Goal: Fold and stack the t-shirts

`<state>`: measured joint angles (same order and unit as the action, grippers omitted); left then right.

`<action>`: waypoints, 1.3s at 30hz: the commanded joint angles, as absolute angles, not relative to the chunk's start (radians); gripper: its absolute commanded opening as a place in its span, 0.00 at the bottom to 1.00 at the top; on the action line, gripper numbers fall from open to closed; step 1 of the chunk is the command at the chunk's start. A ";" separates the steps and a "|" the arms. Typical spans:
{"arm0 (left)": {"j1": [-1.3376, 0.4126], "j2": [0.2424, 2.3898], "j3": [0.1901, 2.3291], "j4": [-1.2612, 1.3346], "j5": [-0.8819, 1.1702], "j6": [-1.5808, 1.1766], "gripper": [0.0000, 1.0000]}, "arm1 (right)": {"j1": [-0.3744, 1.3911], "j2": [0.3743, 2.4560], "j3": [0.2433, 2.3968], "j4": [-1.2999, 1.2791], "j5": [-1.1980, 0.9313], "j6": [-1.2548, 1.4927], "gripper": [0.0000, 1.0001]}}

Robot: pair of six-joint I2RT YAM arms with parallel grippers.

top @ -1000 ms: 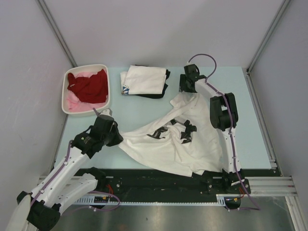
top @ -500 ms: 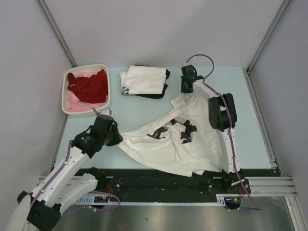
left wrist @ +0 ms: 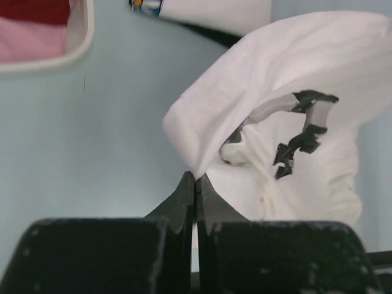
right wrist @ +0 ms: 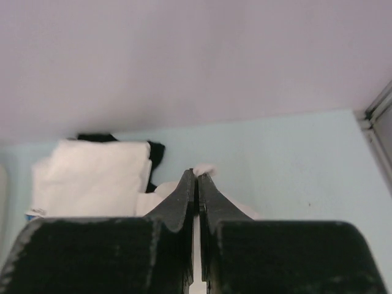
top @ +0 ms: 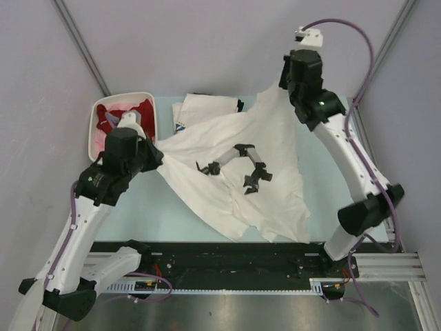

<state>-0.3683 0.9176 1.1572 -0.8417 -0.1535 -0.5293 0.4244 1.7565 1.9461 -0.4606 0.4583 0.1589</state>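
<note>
Above the pale blue table [top: 186,207], a cream-white t-shirt with a black print [top: 238,172] hangs stretched between the two arms. Left claw [top: 153,148]: jaws pressed together, pinching a corner of this shirt; in the left wrist view the cloth rises as a fold straight from the closed fingertips [left wrist: 195,179]. Right claw [top: 279,88]: raised high near the far right of the table, jaws pressed together on the opposite edge of the same shirt; in the right wrist view a small bit of white cloth shows at the fingertips [right wrist: 197,174].

Shirt spans diagonally from the left claw up to the right claw. Lower part drapes down toward the near edge of the table, hem loose and wrinkled. Black print faces the top camera, roughly mid-cloth.

Far centre of table: folded stack [top: 207,110], a cream-white t-shirt on top, a black one beneath, black edge visible at the right side. Small blue mark at the near left corner of the white one. The raised shirt overlaps the stack's near right part in the top view; cannot tell whether they touch.

Far left: white oval basin [top: 93,141] holding a dark red t-shirt [top: 110,114] and a pink t-shirt [top: 124,103], both crumpled. Left arm partly covers the basin from above.
</note>
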 commanded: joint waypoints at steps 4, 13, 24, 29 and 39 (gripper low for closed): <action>-0.347 0.991 1.564 -0.862 -0.140 -0.381 0.00 | 0.511 1.416 1.942 -0.408 0.598 0.043 0.00; -0.347 0.927 1.914 -0.747 0.107 -0.327 0.00 | 0.698 1.073 1.997 -0.420 0.456 -0.022 0.00; -0.347 0.744 1.974 -0.462 0.336 -0.368 0.00 | 0.465 0.937 2.126 -0.390 0.011 0.136 0.00; -0.347 0.756 2.022 -0.446 0.345 -0.393 0.00 | 0.228 1.000 2.290 -0.409 -0.141 0.253 0.00; -0.348 0.793 1.761 -0.465 0.246 -0.373 0.00 | 0.149 1.048 2.071 -0.413 -0.098 0.295 0.00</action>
